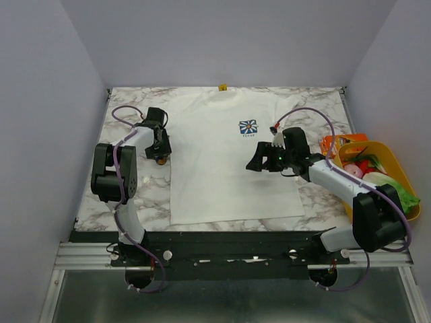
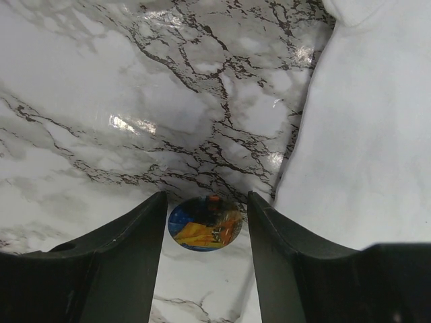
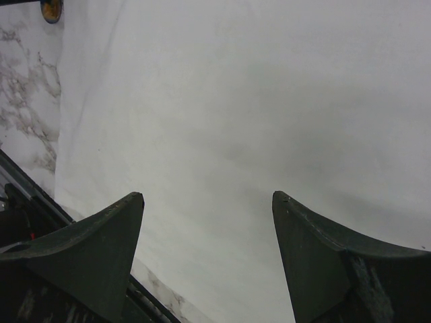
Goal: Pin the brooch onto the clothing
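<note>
Blue lettering [image 1: 248, 135] beneath the flower print [image 1: 248, 126], on the chest of the white T-shirt [image 1: 215, 182]: too small to read. Yellow neck label [image 1: 222, 87] at the collar: no legible marking. Brooch [image 2: 205, 223] face: coloured picture, no readable characters.

This is a robotics lab test cell: plain pale walls [image 1: 40, 101] box in a marble-patterned table [image 1: 135, 202] on three sides, filmed from above. The left arm [image 1: 116, 176] and right arm [image 1: 337, 176] are bolted to a slotted aluminium rail [image 1: 87, 256] along the near edge, with purple cables [image 1: 313, 110] looping openly over them. A white T-shirt [image 1: 222, 182] spread flat on the table and a yellow bin [image 1: 380, 144] of colourful plastic-looking food at the right edge read as staged props
</note>
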`<state>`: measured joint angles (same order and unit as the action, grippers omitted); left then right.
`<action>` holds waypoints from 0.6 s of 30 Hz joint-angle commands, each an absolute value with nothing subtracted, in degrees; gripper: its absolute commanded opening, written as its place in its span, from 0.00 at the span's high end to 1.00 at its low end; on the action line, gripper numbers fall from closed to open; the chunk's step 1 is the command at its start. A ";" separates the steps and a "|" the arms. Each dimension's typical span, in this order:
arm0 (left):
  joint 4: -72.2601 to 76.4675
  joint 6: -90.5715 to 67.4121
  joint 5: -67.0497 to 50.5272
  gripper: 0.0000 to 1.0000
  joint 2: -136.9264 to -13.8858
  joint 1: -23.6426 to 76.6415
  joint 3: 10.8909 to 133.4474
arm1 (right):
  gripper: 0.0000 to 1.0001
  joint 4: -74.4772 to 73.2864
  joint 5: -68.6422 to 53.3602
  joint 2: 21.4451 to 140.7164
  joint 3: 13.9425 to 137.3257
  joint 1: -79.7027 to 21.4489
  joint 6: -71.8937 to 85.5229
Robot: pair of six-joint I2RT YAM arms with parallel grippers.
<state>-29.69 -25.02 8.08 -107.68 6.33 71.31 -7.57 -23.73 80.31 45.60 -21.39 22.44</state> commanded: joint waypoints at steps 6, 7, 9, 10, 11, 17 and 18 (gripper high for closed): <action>-31.64 -24.96 6.50 0.50 -109.51 6.15 70.67 | 0.15 -7.30 -24.61 81.30 47.37 -21.88 21.97; -31.64 -24.96 6.76 0.53 -109.25 6.15 70.23 | 0.15 -7.29 -24.61 81.30 47.46 -21.88 21.97; -31.64 -25.14 7.12 0.60 -108.37 6.15 69.79 | 0.15 -7.29 -24.61 81.30 47.46 -21.88 21.97; -31.55 -25.14 6.95 0.61 -107.93 6.15 69.44 | 0.15 -7.29 -24.52 81.30 47.46 -21.97 21.97; -31.47 -25.22 6.94 0.61 -107.32 6.24 69.35 | 0.15 -7.29 -24.61 81.30 47.55 -21.89 21.97; -32.16 -25.49 6.86 0.65 -104.07 6.24 69.78 | 0.15 -7.38 -24.70 81.04 47.46 -22.06 21.97; -32.43 -25.49 6.86 0.65 -103.54 6.24 69.79 | 0.15 -7.38 -24.61 81.04 47.46 -22.15 21.97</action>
